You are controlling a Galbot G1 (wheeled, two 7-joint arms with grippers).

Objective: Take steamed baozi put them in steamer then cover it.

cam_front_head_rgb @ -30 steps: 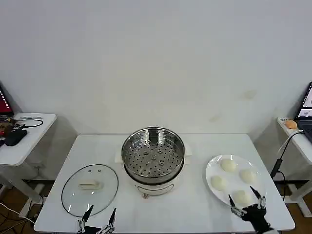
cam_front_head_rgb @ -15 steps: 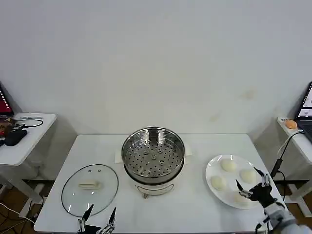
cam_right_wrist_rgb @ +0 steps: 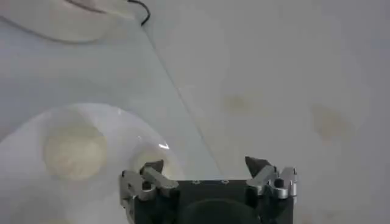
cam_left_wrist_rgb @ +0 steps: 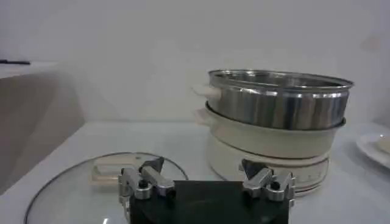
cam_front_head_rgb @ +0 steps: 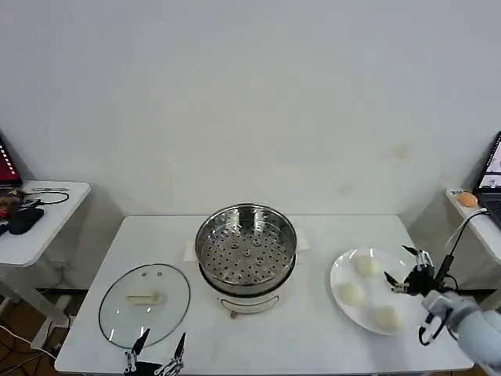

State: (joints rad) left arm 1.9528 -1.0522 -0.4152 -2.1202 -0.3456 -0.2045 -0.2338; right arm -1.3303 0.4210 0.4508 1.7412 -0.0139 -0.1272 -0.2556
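Note:
The steel steamer (cam_front_head_rgb: 246, 247) stands mid-table on its white pot base, and the left wrist view shows the steamer (cam_left_wrist_rgb: 277, 98) from the side. The glass cover (cam_front_head_rgb: 145, 302) lies flat to its left, white handle up. On the white plate (cam_front_head_rgb: 341, 272) at the right are four steamed baozi (cam_front_head_rgb: 366, 265) (cam_front_head_rgb: 351, 294) (cam_front_head_rgb: 386, 316). My right gripper (cam_front_head_rgb: 398, 266) hovers open over the plate's right side. From its wrist, a baozi (cam_right_wrist_rgb: 74, 151) lies beyond the open right gripper (cam_right_wrist_rgb: 204, 163). My left gripper (cam_front_head_rgb: 163, 341) waits open at the table's near edge, beside the cover (cam_left_wrist_rgb: 91, 182).
A white side table (cam_front_head_rgb: 35, 223) with dark items stands at the far left. Another side table (cam_front_head_rgb: 477, 223) at the right holds a laptop and an orange object, with a cable hanging near my right arm. A wall rises behind the table.
My right gripper has moved away from the near rim of the plate toward its far right side, staying open. The left arm has not moved.

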